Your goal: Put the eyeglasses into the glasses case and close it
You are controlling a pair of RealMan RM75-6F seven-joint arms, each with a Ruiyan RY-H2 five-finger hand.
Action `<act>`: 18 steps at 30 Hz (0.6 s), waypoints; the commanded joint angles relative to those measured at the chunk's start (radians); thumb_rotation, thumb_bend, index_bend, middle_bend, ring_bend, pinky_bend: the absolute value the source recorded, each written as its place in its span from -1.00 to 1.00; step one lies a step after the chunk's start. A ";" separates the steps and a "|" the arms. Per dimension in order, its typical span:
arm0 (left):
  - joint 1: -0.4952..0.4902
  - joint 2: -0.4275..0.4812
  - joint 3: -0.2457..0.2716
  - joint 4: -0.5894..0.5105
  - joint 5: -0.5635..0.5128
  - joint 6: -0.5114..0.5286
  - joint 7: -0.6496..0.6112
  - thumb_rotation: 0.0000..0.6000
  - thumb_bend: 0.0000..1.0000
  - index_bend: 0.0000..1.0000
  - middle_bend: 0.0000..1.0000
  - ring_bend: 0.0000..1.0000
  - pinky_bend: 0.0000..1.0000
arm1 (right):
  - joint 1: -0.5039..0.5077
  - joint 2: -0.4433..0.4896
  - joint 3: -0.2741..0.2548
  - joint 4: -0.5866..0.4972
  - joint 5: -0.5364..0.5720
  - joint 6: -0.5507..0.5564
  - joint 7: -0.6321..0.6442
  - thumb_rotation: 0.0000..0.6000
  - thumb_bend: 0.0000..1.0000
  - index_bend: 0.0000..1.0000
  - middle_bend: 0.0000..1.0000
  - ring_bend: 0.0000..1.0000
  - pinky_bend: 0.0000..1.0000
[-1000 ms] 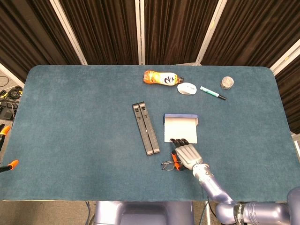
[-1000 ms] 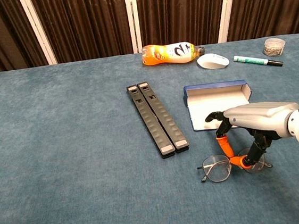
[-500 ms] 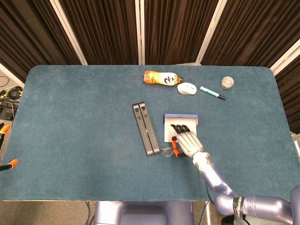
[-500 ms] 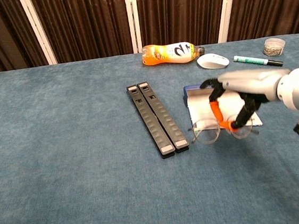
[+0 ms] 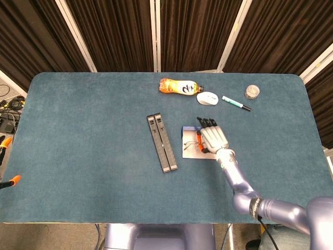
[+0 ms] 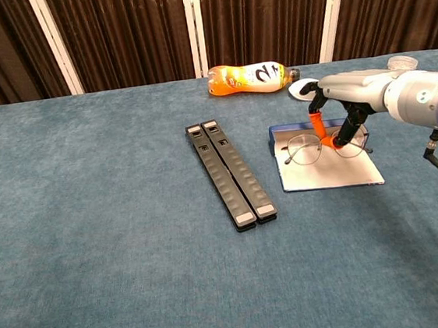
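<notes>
The open glasses case (image 6: pixel 329 171) (image 5: pixel 188 151) lies flat on the table, white inside with a blue rim. My right hand (image 6: pixel 345 97) (image 5: pixel 212 137) hovers over it and pinches the thin-rimmed eyeglasses (image 6: pixel 305 151) (image 5: pixel 190 141) between orange-tipped fingers. The glasses hang just above the case's far half, lenses facing the chest camera. Only the head view shows my left hand.
Two black bars (image 6: pixel 229 173) lie side by side left of the case. At the back stand an orange bottle (image 6: pixel 251 77) on its side, a white mouse (image 5: pixel 207 98), a green marker (image 5: pixel 235 103) and a small clear jar (image 5: pixel 252 91).
My right hand lifted the eyeglasses off the table near the front edge and carried them back and up, so they now hang over the open case.
</notes>
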State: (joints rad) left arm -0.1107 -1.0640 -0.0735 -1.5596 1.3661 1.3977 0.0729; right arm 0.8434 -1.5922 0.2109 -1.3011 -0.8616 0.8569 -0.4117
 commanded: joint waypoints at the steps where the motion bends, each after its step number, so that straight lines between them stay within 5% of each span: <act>1: -0.002 -0.002 -0.002 0.003 -0.006 -0.005 0.002 1.00 -1.00 -1.00 -1.00 -1.00 -1.00 | 0.020 -0.048 0.010 0.091 -0.012 -0.024 0.033 1.00 -0.24 0.29 -0.98 -1.00 -1.00; 18: -0.011 -0.004 -0.010 0.012 -0.037 -0.029 0.001 1.00 -1.00 -1.00 -1.00 -1.00 -1.00 | 0.048 -0.143 0.027 0.279 -0.026 -0.065 0.063 1.00 -0.24 0.29 -0.98 -1.00 -1.00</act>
State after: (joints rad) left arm -0.1211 -1.0682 -0.0832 -1.5476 1.3295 1.3689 0.0741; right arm 0.8907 -1.7315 0.2376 -1.0268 -0.8881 0.7926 -0.3475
